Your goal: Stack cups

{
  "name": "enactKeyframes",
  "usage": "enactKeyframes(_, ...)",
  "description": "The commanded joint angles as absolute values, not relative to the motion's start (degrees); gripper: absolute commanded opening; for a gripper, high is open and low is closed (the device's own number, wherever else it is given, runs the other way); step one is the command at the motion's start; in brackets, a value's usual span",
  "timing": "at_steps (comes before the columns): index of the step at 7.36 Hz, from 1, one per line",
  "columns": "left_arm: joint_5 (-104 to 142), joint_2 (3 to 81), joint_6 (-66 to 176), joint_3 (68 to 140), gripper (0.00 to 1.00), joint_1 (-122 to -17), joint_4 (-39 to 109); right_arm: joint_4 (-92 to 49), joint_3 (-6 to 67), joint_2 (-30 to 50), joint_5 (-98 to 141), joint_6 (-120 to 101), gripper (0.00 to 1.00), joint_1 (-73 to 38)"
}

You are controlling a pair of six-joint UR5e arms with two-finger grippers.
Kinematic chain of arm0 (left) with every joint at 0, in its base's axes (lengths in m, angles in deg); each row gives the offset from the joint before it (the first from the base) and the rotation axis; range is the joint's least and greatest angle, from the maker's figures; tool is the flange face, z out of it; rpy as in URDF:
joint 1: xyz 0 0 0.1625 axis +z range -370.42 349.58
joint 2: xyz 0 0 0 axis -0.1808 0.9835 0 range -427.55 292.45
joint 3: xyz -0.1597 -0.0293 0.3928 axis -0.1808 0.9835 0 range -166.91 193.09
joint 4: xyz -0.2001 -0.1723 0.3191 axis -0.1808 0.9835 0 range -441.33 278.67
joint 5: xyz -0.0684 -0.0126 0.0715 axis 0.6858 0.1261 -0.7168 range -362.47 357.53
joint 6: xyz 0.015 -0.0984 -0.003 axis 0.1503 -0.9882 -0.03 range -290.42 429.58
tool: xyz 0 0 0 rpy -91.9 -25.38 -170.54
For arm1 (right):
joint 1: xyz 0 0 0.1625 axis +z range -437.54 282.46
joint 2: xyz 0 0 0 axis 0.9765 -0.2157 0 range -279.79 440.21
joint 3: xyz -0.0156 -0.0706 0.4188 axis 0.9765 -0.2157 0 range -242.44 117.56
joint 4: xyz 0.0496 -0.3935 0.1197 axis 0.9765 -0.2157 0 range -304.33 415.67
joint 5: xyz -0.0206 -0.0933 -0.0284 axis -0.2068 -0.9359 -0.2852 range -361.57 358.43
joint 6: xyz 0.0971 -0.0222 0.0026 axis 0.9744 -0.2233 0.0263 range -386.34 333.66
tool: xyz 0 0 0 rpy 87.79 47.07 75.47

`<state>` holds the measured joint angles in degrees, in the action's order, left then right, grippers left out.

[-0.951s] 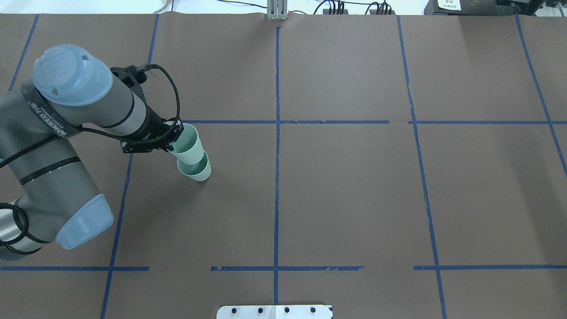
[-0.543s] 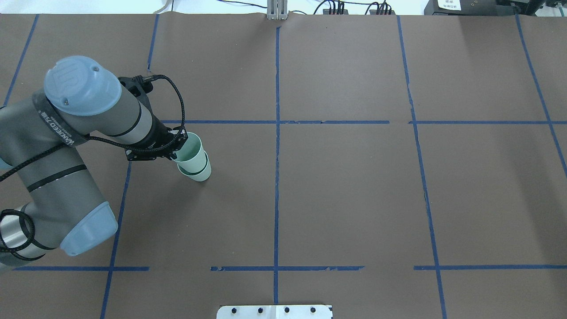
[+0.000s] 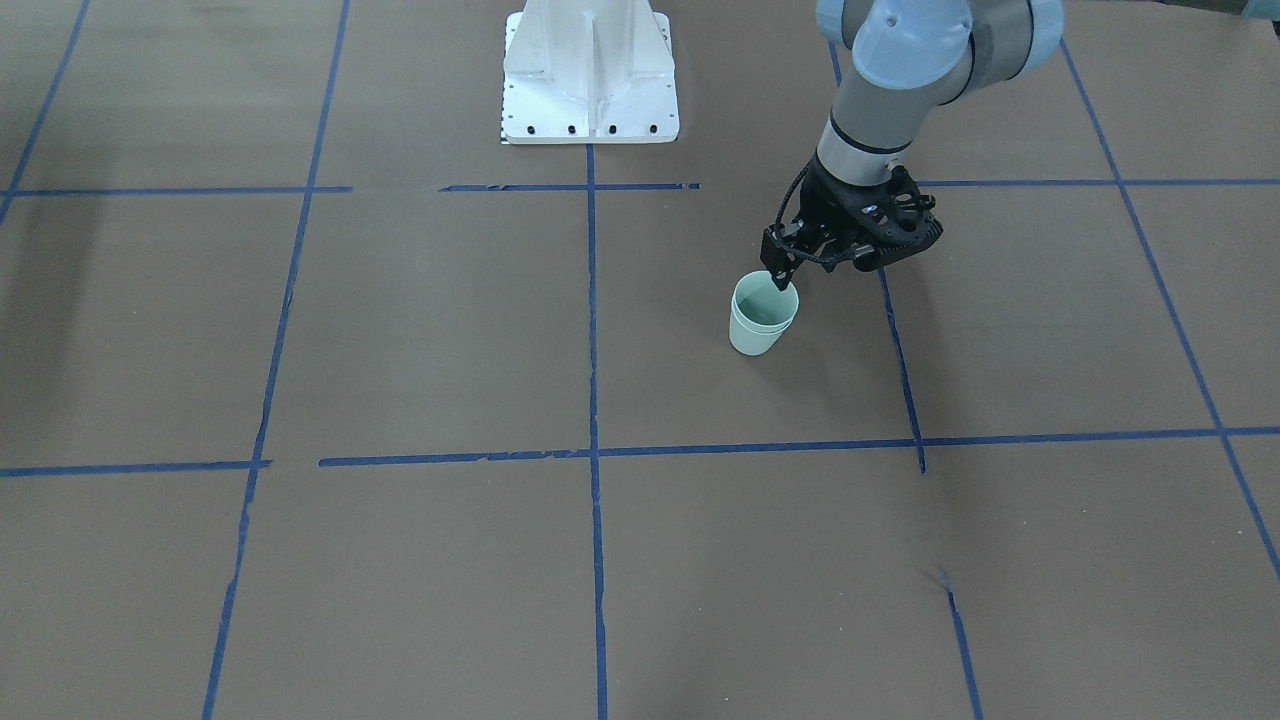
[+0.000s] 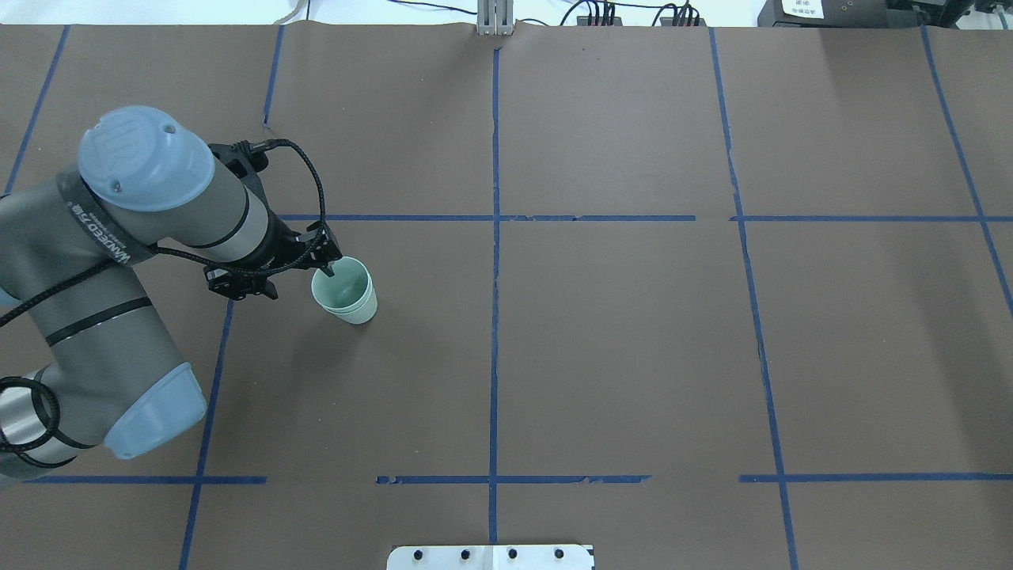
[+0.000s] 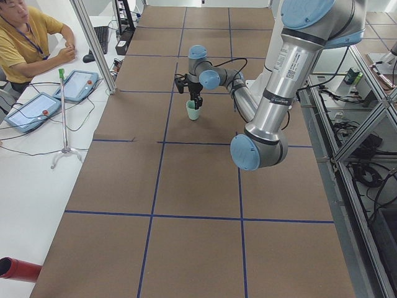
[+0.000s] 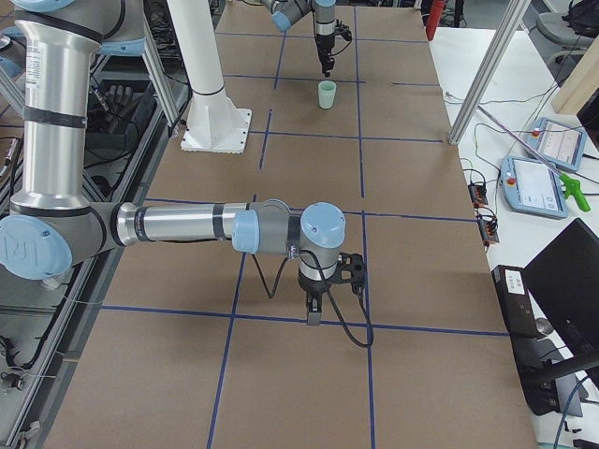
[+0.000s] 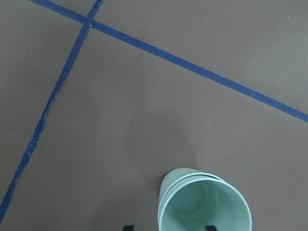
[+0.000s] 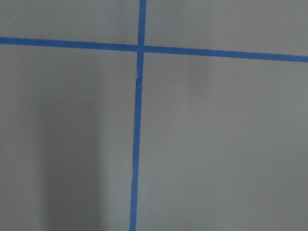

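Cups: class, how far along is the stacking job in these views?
Done: the inner cup sits nested in the outer cup, upright on the table. In hand: the left gripper is open, straddling the inner cup's wall. Left: probably only lifting that gripper clear.

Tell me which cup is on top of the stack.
The inner cup, nested inside the other: its rim stands slightly higher and its hollow shows. The outer cup stands on the table, only its wall visible.
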<state>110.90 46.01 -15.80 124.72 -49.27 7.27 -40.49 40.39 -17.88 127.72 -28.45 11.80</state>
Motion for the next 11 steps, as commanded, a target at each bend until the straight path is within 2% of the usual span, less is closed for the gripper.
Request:
enactKeyframes(1,111.5,43.0,-9.0,128.5,1.00,-50.0,7.4,-40.5,40.4,-17.9,127.7,-28.4,1.00,11.8)
enactKeyframes(3,119.8,35.2,7.8,131.6,1.00,-57.1,7.5,-40.5,40.4,-17.9,127.7,-28.4,1.00,11.8)
enactKeyframes(6,124.3,20.2,50.7,129.6,1.00,-73.8,7.4,-40.5,40.4,-17.9,127.7,-28.4,1.00,11.8)
enactKeyframes(8,124.5,15.4,76.5,122.3,1.00,-90.8,7.2,-40.5,40.4,-17.9,127.7,-28.4,1.00,11.8)
enactKeyframes(9,124.4,13.9,81.3,117.6,1.00,-98.1,7.4,-40.5,40.4,-17.9,127.7,-28.4,1.00,11.8)
enactKeyframes(11,124.5,12.0,85.1,114.5,1.00,-103.0,7.4,-40.5,40.4,-17.9,127.7,-28.4,1.00,11.8)
